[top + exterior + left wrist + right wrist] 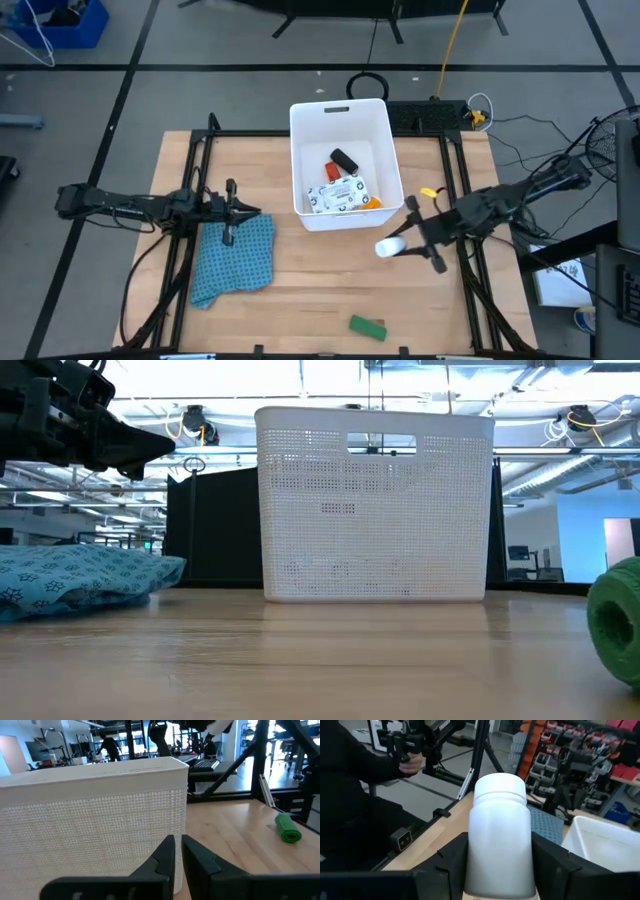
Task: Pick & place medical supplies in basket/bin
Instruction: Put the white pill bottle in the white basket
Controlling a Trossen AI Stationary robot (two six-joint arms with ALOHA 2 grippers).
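Tub [340, 115] first: the white basket stands at the table's far middle, just beyond and to the inner side of the right gripper [392, 246], so a short swing inward and forward would bring that gripper over its rim. Inside lie a white printed packet [338, 193], a black block [344, 159], a red-orange bottle [331, 172] and an orange piece [373, 203] in the near corner, so the sorting looks well along.

Blue cloth [237, 257] is spread directly under and behind the left gripper [252, 212], which waits near the tub's left wall with its fingers nearly touching and nothing between them.

The right gripper is clamped on the small white cylinder [500, 837], one finger on each side of its body, holding it above the bare wood beside the tub; presumably it is carried high so it clears the tub's wall.

Green roll [367, 326] remains on the table near the front edge, well behind the right gripper, and seems the last item to fetch.
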